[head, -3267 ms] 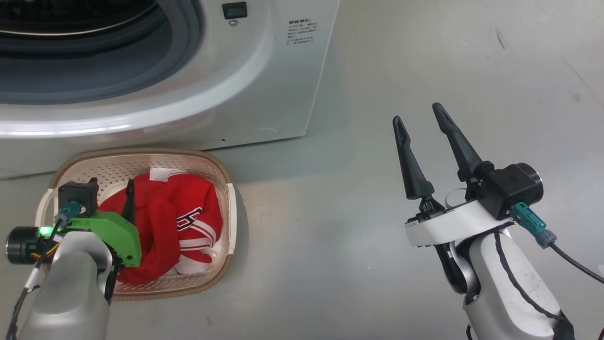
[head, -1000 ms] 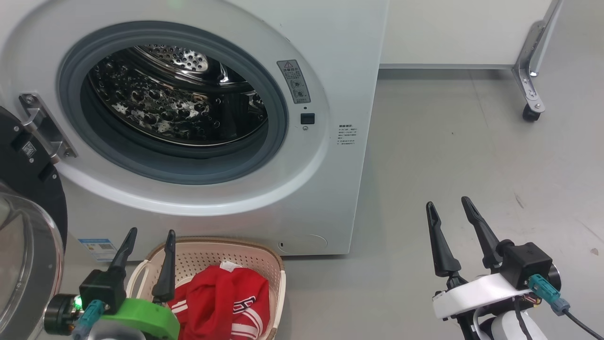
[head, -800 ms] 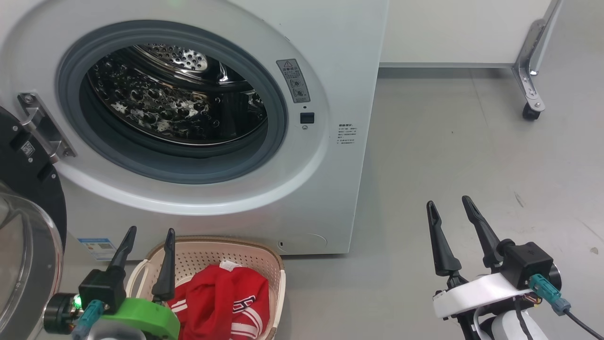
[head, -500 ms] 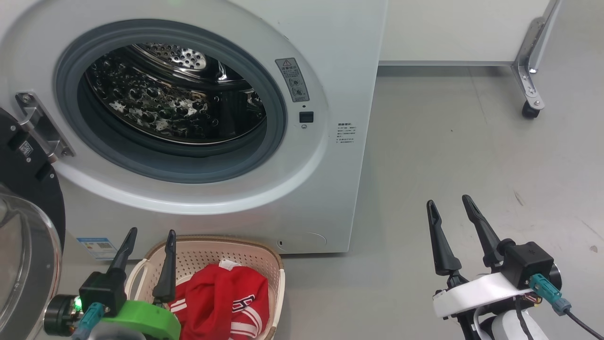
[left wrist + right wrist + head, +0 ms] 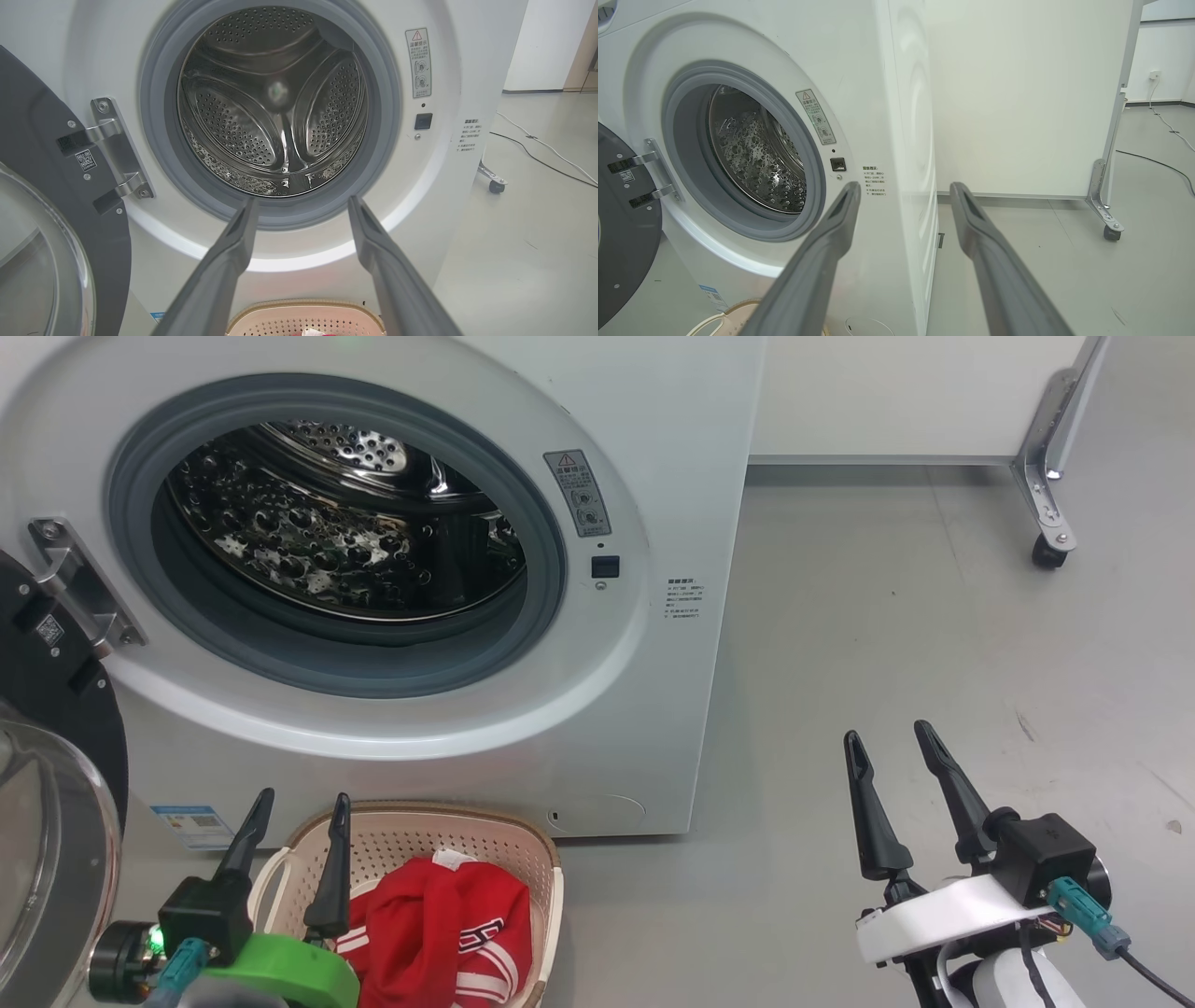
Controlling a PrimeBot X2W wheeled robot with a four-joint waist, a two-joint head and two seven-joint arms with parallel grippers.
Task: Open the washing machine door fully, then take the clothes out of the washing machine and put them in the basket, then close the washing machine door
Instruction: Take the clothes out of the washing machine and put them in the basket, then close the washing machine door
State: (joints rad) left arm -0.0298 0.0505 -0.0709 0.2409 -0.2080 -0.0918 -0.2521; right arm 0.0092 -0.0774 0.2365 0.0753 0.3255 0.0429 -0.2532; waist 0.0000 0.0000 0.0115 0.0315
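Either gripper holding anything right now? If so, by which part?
Nothing is held. The left gripper and right gripper are both open and empty; the clothes lie in the basket.

1. The washing machine door runs off my head view's left edge.
2. The bottom edge cuts the clothes and the basket; my left gripper hides part of both.
3. I can't read the small print on the washing machine; it's too tiny.

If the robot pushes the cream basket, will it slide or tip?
The basket is perforated plastic, probably light, so it likely slides on the smooth floor. Low and wide, holding soft clothes, it seems unlikely to tip.
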